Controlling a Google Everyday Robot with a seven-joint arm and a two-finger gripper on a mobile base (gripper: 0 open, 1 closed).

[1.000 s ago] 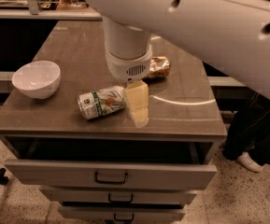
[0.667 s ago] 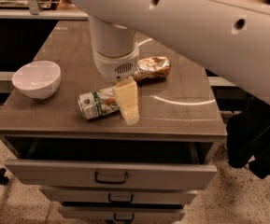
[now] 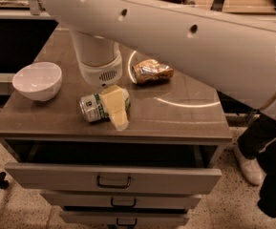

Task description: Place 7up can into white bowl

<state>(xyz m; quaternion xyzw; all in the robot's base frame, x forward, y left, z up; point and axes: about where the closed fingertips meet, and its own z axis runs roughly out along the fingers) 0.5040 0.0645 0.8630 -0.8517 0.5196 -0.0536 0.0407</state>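
The 7up can [image 3: 93, 107] lies on its side on the brown table top, silver top facing front left. The white bowl [image 3: 37, 80] stands upright to its left, near the table's left edge, apart from the can. My gripper [image 3: 114, 109] hangs from the big white arm directly over the can's right end; one cream finger [image 3: 115, 108] shows in front of the can and hides part of it. The other finger is hidden.
A shiny gold-brown foil snack bag [image 3: 151, 72] lies behind and right of the can. The table [image 3: 185, 113] sits on a drawer cabinet with the top drawer [image 3: 113, 177] pulled out. A person's leg and shoe [image 3: 249, 162] stand at the right.
The arm and gripper have moved left and down, from right of the can to right over its right end. The can, bowl and bag have not moved.
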